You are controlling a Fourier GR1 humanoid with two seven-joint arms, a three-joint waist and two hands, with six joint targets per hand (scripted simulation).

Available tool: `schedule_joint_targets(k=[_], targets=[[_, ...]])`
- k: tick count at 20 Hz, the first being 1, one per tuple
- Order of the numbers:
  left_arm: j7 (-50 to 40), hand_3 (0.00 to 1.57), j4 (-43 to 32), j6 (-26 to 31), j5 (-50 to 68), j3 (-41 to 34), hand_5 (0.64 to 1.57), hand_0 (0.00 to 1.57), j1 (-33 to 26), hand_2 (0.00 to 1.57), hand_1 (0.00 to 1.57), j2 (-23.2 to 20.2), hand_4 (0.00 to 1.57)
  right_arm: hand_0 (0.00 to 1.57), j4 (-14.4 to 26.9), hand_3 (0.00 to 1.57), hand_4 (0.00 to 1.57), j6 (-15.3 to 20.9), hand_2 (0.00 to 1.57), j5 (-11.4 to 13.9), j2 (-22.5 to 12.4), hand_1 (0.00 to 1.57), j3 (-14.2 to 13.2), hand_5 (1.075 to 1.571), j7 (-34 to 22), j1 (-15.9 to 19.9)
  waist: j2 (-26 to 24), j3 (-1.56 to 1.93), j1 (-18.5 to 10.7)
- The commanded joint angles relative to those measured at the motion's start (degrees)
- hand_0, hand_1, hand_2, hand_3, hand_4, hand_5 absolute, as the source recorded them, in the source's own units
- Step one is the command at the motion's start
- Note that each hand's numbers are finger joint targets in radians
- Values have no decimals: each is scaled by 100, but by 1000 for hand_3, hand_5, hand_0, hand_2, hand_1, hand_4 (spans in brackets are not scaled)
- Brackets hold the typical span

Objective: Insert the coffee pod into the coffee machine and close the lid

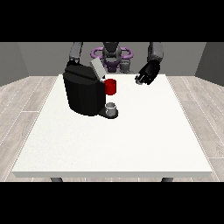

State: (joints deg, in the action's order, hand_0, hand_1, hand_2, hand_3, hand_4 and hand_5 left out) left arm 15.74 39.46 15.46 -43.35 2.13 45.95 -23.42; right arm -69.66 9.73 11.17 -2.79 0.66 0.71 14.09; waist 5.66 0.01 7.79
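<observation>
**Pod in hand, lid up: line up before lowering**

The coffee pod (139, 80) appears as a small pale speck at the fingertips of the hand at the view's right (148, 73), in the upper right-centre of the frame, held above the far edge of the table (113, 144). It is too small to say how it sits between the fingers; the hand looks curled round it, fingers bent towards the pod rather than straight.

To the left of it, well apart, stands the coffee machine (83, 92), a black block in the upper left-centre of the frame. Its grey lid (97, 69) is tilted up and back, so the pod slot beneath it should be open, though the slot itself is hard to make out. A red holder (111, 86) sits at the machine's front upper corner, and a small grey cup (112, 107) stands on the base below it.

The step in hand seems to be carrying the pod across to the machine. To do it well, the hand should travel leftward at its present height, clear of the raised lid, and come to rest directly over the opening before it descends. The pod should go in upright. The lid is best left untouched until the pod is seated.

The other hand is hidden behind the machine at the view's left; only its arm (76, 51) shows, so its state cannot be told.
</observation>
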Motion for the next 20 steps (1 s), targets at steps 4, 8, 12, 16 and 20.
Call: schedule_joint_targets(k=[4,8,12,16,20], targets=[[-523,1341,376,632,15,52,1571,1424,251,1404,1424,339,557,0,314,0,0,-139,0,-223,-63,0,-237,1571,230,-144,-464,2,-134],[-761,1323,470,542,-93,80,1571,1331,562,1351,1331,540,592,0,152,0,0,-212,0,-292,-148,0,-307,1571,143,112,-355,1,80],[-1045,1371,448,952,298,-471,1571,985,1306,1204,985,310,511,0,270,0,0,-94,0,-311,-135,0,-424,1571,448,266,-18,1,173],[-1311,1256,324,1044,424,-750,1571,1202,1863,1240,1202,193,491,0,62,0,0,51,0,-208,-92,0,-372,1571,126,798,294,1,350],[-1318,1256,175,1127,439,-814,1571,1216,1897,1265,1216,123,470,0,-213,0,0,-79,0,-202,-73,0,-218,1571,52,526,242,0,681]])
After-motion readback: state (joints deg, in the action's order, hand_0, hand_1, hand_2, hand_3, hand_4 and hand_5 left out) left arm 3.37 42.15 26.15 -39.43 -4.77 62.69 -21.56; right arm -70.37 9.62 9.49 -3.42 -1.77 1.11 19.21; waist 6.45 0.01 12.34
